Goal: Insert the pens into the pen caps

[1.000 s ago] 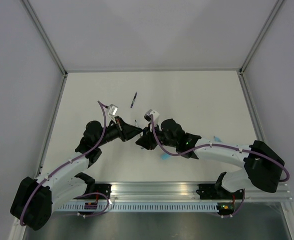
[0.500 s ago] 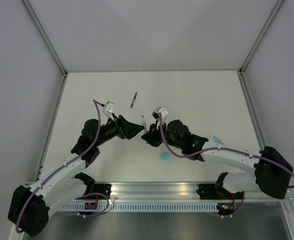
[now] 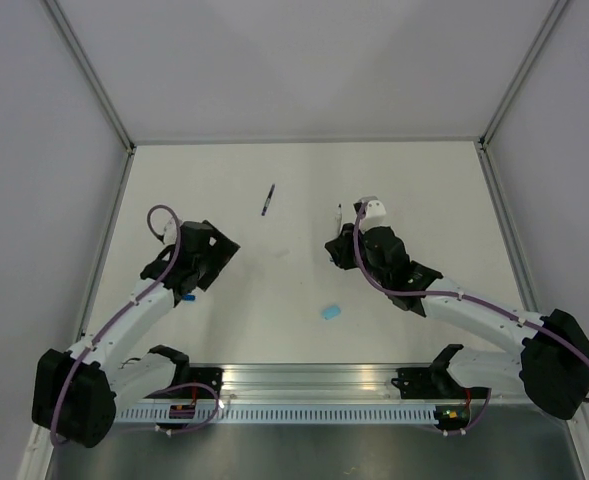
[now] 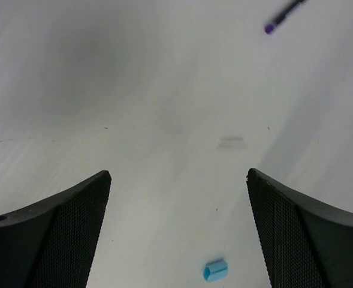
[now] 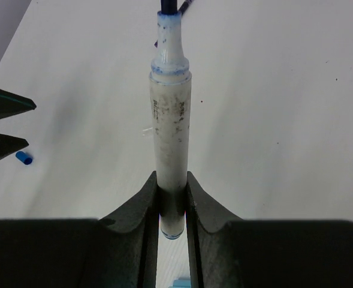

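My right gripper (image 5: 171, 175) is shut on a pen (image 5: 170, 120) with a white, ink-stained barrel and a blue-smeared tip that points away from the wrist. In the top view that gripper (image 3: 334, 248) hovers right of centre with the pen (image 3: 338, 214) sticking out toward the back. The dark pen (image 3: 268, 199) lies alone on the table farther back, and its purple end (image 4: 271, 27) shows in the left wrist view. A pale light-blue pen cap (image 3: 330, 312) lies near the front, also seen as the cap (image 4: 215, 270). My left gripper (image 3: 214, 255) (image 4: 177, 174) is open and holds nothing.
A small darker blue piece (image 5: 24, 158) lies on the table by the left arm, seen from above as a blue piece (image 3: 188, 297). White walls with metal corner posts (image 3: 104, 100) enclose the table. The aluminium rail (image 3: 304, 385) runs along the near edge.
The two grippers were close together at the table's middle. My left gripper has opened wide and pulled back to the left. My right gripper has carried the white pen right and farther back.
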Controlling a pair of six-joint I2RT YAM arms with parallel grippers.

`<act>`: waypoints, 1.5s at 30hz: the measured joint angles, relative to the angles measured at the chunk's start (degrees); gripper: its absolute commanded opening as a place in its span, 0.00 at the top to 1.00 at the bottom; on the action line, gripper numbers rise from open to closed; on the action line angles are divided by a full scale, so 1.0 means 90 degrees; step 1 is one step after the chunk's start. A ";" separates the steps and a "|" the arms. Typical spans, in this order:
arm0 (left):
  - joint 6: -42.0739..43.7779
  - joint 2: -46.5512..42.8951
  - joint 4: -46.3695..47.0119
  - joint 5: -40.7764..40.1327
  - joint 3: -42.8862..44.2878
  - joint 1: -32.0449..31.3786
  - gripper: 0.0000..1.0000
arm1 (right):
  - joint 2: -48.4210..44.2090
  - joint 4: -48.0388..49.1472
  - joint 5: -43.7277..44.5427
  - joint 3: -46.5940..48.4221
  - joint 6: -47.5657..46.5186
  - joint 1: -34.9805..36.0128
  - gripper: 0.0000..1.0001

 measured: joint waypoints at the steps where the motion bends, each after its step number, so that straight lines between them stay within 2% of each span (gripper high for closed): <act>1: -0.0204 0.0114 -0.0328 -0.0063 0.0121 0.0182 0.04 | 0.0000 -0.0029 -0.0010 0.0000 0.0007 0.0005 1.00; 8: -0.1088 0.0797 -0.2280 -0.0141 0.1115 0.1367 0.11 | 0.0022 -0.0194 -0.0066 0.0002 0.0022 0.0005 1.00; 15: -0.1775 0.0826 -0.3636 -0.0527 0.1377 0.1695 0.13 | 0.0027 -0.0250 -0.0066 0.0005 0.0024 0.0005 1.00; 21: -0.2042 0.0707 -0.3801 -0.0607 0.1044 0.1894 0.22 | 0.0024 -0.0347 -0.0066 0.0005 0.0022 0.0005 1.00; 40: -0.2523 0.1124 -0.3354 -0.0828 0.0352 0.2018 0.23 | 0.0005 -0.0471 -0.0068 0.0017 0.0022 0.0005 1.00; 45: -0.2523 0.1520 -0.3092 -0.0816 0.0308 0.2069 0.30 | -0.0005 -0.0474 -0.0068 0.0017 0.0022 0.0005 1.00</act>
